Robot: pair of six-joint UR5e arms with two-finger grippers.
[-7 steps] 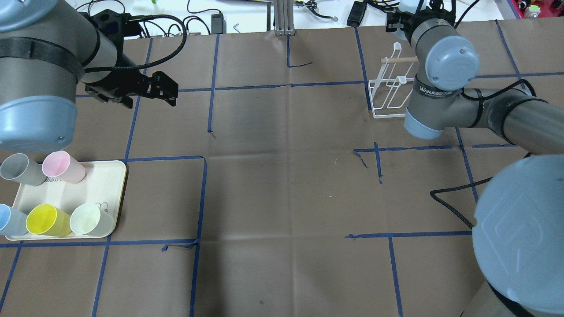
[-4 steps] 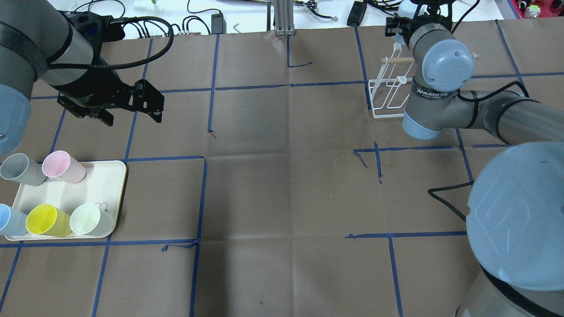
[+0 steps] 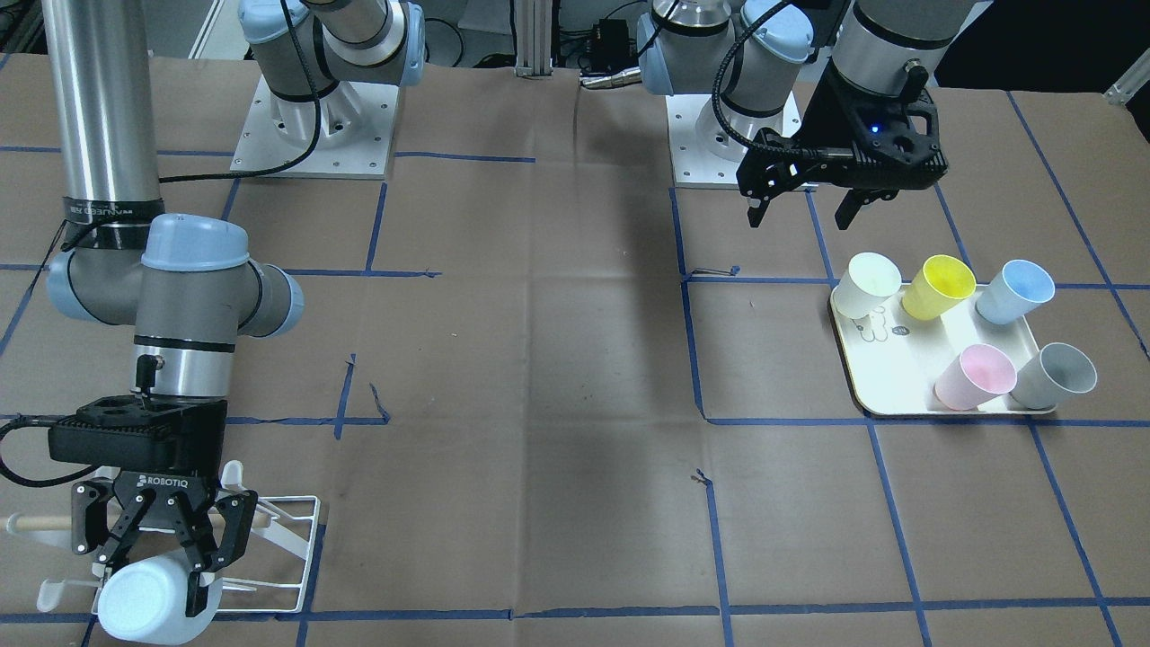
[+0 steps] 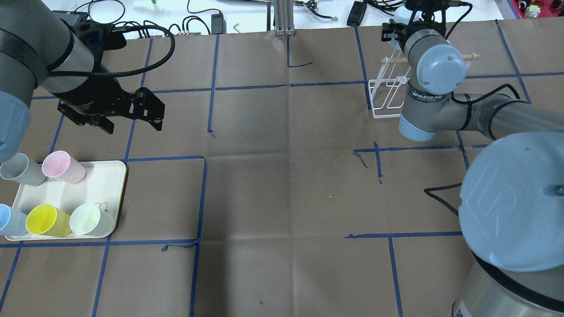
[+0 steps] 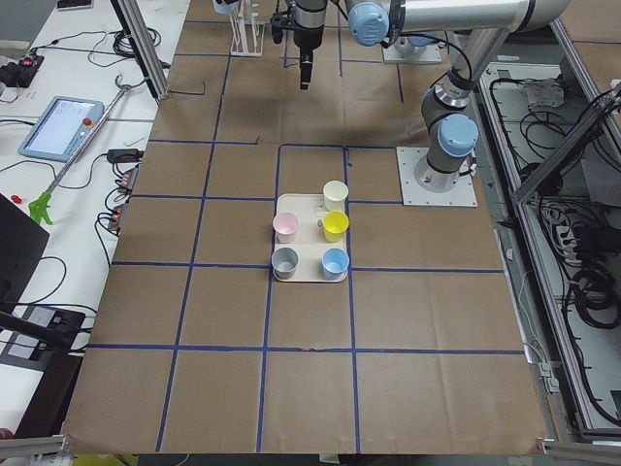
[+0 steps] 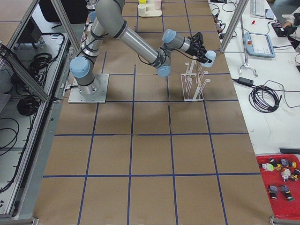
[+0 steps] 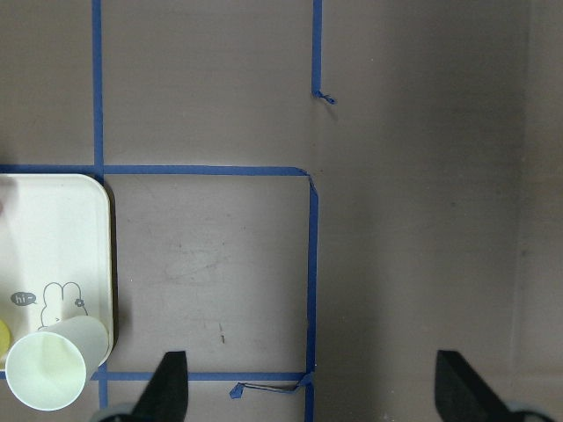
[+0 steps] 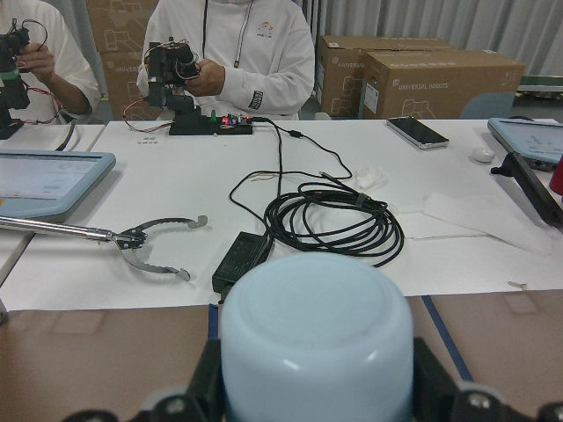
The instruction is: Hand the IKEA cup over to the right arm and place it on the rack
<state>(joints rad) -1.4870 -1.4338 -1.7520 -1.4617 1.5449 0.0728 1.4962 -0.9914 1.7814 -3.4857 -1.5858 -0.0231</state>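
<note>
The tabletop (image 4: 282, 198) is wrapped in creased brown paper with blue tape (image 4: 200, 198) laid out as a grid, all under flat, even light. Past its far edge there's a white bench (image 8: 290, 176) cluttered with a coil of black cable (image 8: 339, 220), a phone (image 8: 420, 132) and a grey-blue pendant screen (image 8: 44, 180). Two people in white tops (image 8: 251, 53) sit at it. Behind them are cardboard boxes (image 8: 435, 75) and a grey pleated curtain (image 8: 422, 18). Aluminium frame posts (image 6: 234, 23) stand along the table's edge, and a red tray (image 6: 283, 208) of small parts sits on the bench.
</note>
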